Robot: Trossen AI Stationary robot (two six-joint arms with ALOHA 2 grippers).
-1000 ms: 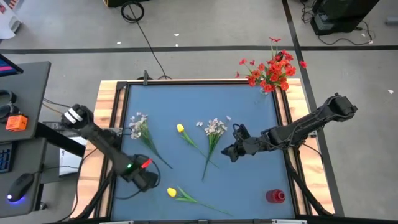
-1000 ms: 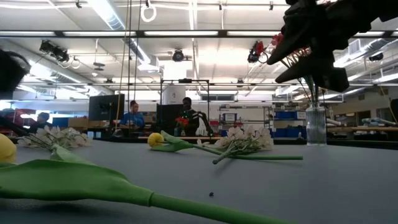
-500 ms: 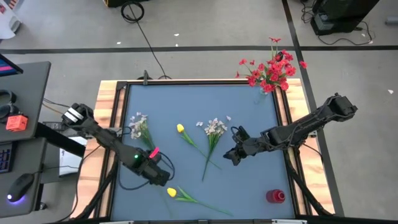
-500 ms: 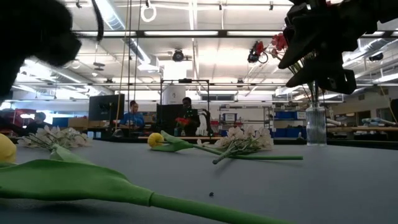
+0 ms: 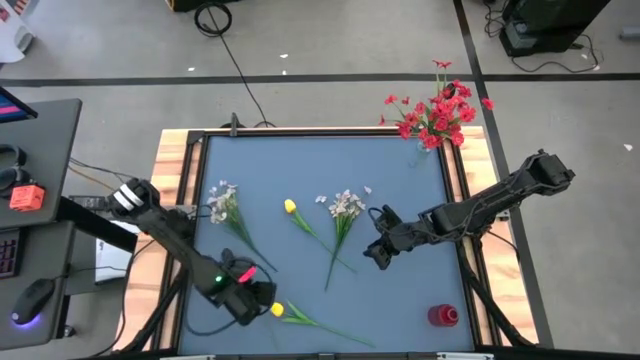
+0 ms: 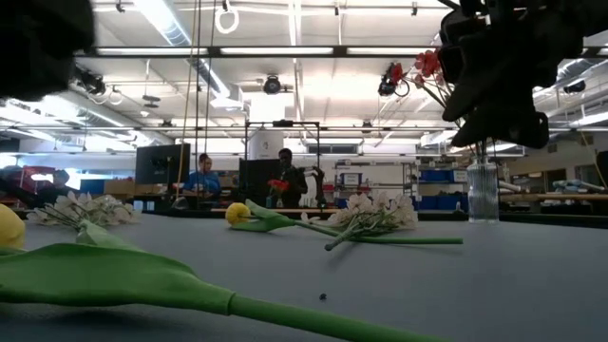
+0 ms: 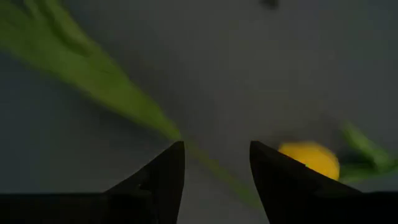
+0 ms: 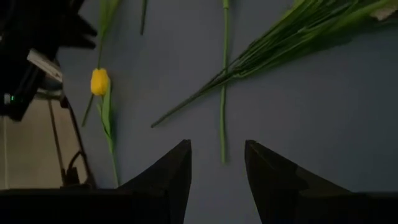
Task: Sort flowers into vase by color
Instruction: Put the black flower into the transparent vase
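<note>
We judged the main risk to be the left gripper (image 5: 262, 306) pinching the leaf instead of the stem of the near yellow tulip (image 5: 277, 310), which lay at six o'clock on the blue table (image 5: 400, 170), or knocking it aside. Its fingers (image 7: 163, 177) stood apart, empty, straddling the stem of another tulip. The right gripper (image 5: 374, 250), open and empty, hovered at three o'clock beside the whitish spray (image 5: 345, 205). Against half a second before, the left gripper had moved toward the tulip; the right had barely moved.
</note>
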